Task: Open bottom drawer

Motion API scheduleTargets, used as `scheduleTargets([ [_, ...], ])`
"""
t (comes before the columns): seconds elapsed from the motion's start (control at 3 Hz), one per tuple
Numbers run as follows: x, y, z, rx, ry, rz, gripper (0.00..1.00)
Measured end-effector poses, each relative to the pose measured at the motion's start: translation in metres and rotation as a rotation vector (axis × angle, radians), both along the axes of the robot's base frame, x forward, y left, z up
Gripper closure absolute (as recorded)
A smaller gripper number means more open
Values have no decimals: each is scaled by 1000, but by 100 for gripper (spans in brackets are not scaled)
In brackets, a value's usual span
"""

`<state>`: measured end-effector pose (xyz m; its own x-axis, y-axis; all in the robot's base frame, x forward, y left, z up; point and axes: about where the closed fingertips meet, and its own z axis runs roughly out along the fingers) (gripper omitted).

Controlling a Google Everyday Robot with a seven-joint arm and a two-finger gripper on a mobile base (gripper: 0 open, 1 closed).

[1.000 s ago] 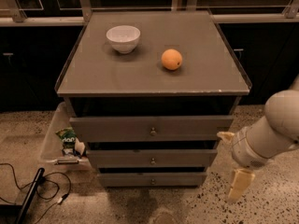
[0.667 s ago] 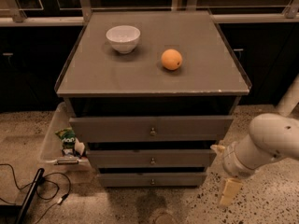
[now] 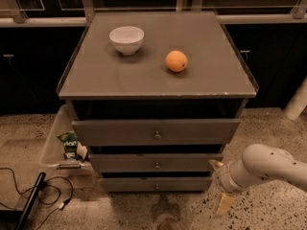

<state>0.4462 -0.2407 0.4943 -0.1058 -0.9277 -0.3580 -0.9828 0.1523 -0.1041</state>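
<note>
Approach stage, by the look of it; pale two-finger end effector point(image 3: 219, 185) on its white arm point(image 3: 261, 166) low at the right of the drawer stack, near the floor, close to the right end of the slim grey wooden bottom drawer point(image 3: 129, 184) but touching nothing; two yellowish fingertips point(image 3: 224, 204) set well apart with nothing between, so open and empty; likely held that low to match the height of the small round brass knob point(image 3: 156, 186) at the middle of that front; needs a move leftward before any grip. Bottom drawer lowest and narrowest of three, under the mid-width grey drawer front point(image 3: 192, 163) and the widest grey drawer front point(image 3: 110, 131); looks shut, contents hidden; same for the two above, with dark gaps over each front. On the grey counter point(image 3: 144, 80): round white ceramic bowl point(image 3: 126, 39), seemingly empty, and a bare orange fruit point(image 3: 176, 61) near it, not touching, clear of the drawers' travel. On the speckled floor at the left, clear plastic bin point(image 3: 50, 150) holding a green snack packet point(image 3: 70, 140) among other small items; black cables point(image 3: 29, 195) nearby.
</note>
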Motion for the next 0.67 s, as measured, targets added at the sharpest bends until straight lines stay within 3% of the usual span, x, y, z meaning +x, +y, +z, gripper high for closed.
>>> scheduleTargets([
  [0.33, 0, 0, 0, 0, 0, 0, 0],
  [0.67, 3, 4, -22, 10, 18, 0, 0],
])
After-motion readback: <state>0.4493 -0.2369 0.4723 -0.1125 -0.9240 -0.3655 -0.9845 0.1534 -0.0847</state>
